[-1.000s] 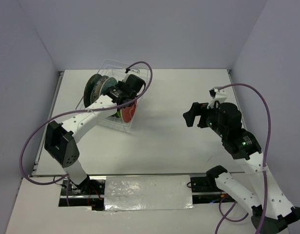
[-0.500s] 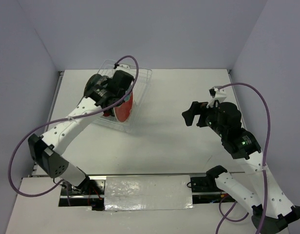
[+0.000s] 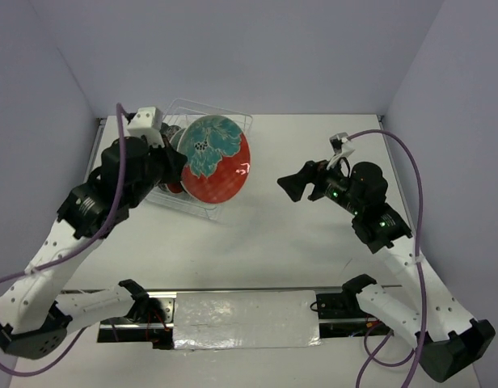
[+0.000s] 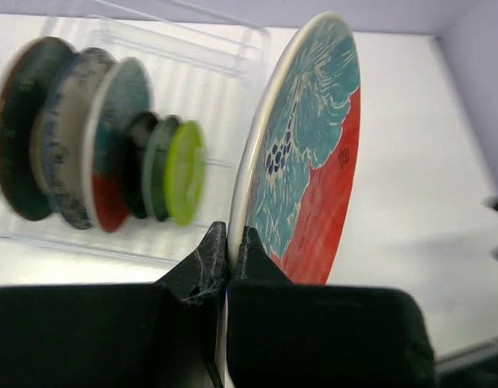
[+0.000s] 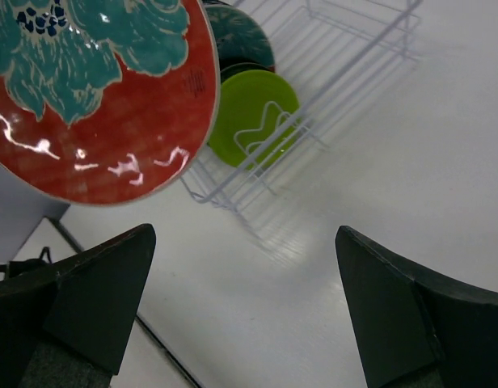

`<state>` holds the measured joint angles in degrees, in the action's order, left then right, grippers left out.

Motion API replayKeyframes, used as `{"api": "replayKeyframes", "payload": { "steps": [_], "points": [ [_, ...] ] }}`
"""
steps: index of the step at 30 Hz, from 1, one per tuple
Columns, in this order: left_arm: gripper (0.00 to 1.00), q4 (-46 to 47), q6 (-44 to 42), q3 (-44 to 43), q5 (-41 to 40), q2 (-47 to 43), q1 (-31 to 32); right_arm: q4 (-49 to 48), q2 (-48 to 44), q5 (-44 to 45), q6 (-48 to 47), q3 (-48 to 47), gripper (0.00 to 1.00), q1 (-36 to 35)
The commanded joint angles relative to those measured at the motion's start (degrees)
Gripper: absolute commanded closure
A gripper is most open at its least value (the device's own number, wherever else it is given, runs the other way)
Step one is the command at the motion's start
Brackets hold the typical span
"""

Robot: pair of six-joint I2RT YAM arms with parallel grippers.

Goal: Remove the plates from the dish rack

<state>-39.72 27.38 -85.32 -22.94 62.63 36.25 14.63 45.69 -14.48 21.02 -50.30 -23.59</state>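
Note:
My left gripper [image 3: 179, 166] is shut on the rim of a large red-teal patterned plate [image 3: 216, 158] and holds it on edge, lifted above the front of the clear wire dish rack [image 3: 235, 124]. In the left wrist view the fingers [image 4: 207, 252] pinch the plate's [image 4: 310, 162] lower rim. Several plates still stand in the rack [image 4: 233, 50]: a dark teal one [image 4: 21, 129], a white-blue floral one [image 4: 63, 141] and a lime green one [image 4: 185, 170]. My right gripper [image 3: 294, 186] is open and empty, right of the held plate. It sees that plate [image 5: 95, 97] and the lime green one [image 5: 251, 113].
The rack [image 5: 354, 56] sits at the back left of the white table [image 3: 297, 234]. Grey walls close in the table's back and sides. A foil-covered strip [image 3: 245, 319] runs along the near edge between the arm bases.
My left arm has lifted the red-teal plate up out of the rack and tilted its face to the camera. My right gripper has moved left, toward the plate.

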Motion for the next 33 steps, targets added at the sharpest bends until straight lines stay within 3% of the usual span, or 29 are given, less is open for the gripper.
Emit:
{"api": "replayKeyframes", "payload": {
  "steps": [1,5,9,12,15,20,26,31,33],
  "points": [
    [1.0,20.3,9.4,4.3,10.2,-6.7,0.0,-14.4,2.5,-10.5,3.5,1.0,0.0,1.8],
    [1.0,27.9,12.6,9.3,19.6,-10.1,-0.3,-20.9,4.7,-19.8,7.4,1.6,0.02,3.6],
    [1.0,33.8,15.2,13.3,25.6,-11.2,-1.1,-21.4,6.5,-21.5,8.0,0.8,0.05,4.1],
    [1.0,37.7,17.3,15.3,29.2,-11.8,-1.9,-23.0,7.3,-23.9,9.4,1.7,0.12,5.0],
    [1.0,41.6,18.9,17.8,31.9,-12.0,-3.4,-23.8,7.8,-25.7,10.6,2.4,0.26,6.2],
    [1.0,47.3,21.8,21.2,35.2,-12.5,-5.7,-25.5,6.8,-28.1,12.2,4.2,0.33,9.1],
    [1.0,54.0,23.8,25.9,37.4,-13.1,-7.9,-31.1,8.1,-36.6,17.3,7.3,0.6,13.8],
    [0.99,54.1,23.5,25.6,38.8,-10.5,-8.2,-31.8,8.6,-38.3,18.4,7.5,1.0,15.2],
    [0.91,53.4,23.0,25.1,39.5,-9.8,-8.2,-31.9,8.6,-38.3,18.9,7.2,1.0,15.3]
  ]
}}
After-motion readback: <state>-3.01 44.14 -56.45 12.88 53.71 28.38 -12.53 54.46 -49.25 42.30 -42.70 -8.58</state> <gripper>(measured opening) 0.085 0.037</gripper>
